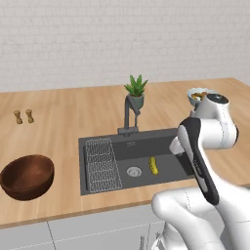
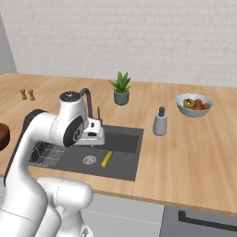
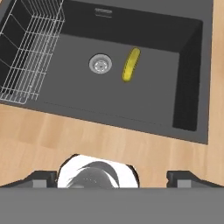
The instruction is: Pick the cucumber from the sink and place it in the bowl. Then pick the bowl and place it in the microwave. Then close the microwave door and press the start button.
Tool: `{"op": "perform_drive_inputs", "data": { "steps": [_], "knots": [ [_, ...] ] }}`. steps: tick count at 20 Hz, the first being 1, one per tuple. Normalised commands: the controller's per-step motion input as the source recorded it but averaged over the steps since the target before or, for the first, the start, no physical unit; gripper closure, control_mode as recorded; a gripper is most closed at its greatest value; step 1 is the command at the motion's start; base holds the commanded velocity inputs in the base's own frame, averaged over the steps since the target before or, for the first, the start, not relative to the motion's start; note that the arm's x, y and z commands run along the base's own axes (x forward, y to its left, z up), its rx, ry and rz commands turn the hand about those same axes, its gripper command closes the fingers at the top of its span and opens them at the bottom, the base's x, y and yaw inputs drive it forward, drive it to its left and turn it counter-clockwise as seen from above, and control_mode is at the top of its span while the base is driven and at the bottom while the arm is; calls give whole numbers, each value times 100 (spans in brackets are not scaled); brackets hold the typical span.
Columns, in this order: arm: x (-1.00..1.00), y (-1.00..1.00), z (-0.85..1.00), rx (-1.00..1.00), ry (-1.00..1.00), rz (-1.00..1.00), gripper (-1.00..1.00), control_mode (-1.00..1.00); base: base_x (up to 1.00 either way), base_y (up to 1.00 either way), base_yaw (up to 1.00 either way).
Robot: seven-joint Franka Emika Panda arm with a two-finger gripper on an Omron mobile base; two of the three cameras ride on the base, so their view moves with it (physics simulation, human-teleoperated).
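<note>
In the left base view we see the sink [image 1: 141, 163] set in a wooden counter [image 1: 68, 117]. The cucumber [image 1: 154, 165] lies on the sink floor, just right of the drain [image 1: 134, 171]. A wire rack [image 1: 102, 163] fills the left part of the sink. The faucet [image 1: 129, 114] stands at the back rim, with a small plant [image 1: 136, 91] behind it. The wooden bowl [image 1: 27, 177] sits on the counter, well left of the sink, and it holds nothing. Two small shakers [image 1: 23, 116] stand far back on the left. The arm [image 1: 202, 146] bends over the right edge of the sink and partly covers a fruit bowl [image 1: 197, 96].

In the right base view the cucumber [image 2: 107, 159] again lies beside the drain [image 2: 89, 159], apart from the rack [image 2: 46, 153]. A soap bottle [image 2: 160, 122] stands on the counter right of the sink [image 2: 127, 155], and the fruit bowl [image 2: 195, 105] is further back.

In the hand view the gripper [image 3: 113, 178] hangs above the front rim of the sink [image 3: 190, 70]. Its two fingertips [image 3: 43, 178] stand wide apart and hold nothing. The cucumber [image 3: 131, 64] is well ahead of them, right of the drain [image 3: 100, 64].
</note>
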Motion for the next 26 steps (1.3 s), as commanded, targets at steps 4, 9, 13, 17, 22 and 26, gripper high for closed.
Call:
{"op": "perform_drive_inputs", "data": {
  "steps": [4,9,13,17,22,26],
  "knots": [
    [40,-25,-42,0,-2,0,-100,-100,0,0,0],
    [57,-6,-33,0,-2,0,-100,-100,0,0,0],
    [78,0,-33,0,-1,0,-100,-100,0,0,0],
    [69,0,-29,0,0,0,-100,-100,0,0,0],
    [73,0,-28,0,-1,0,-100,-100,0,0,0],
    [60,0,-27,0,0,0,-100,-100,0,0,0]
  ]
}}
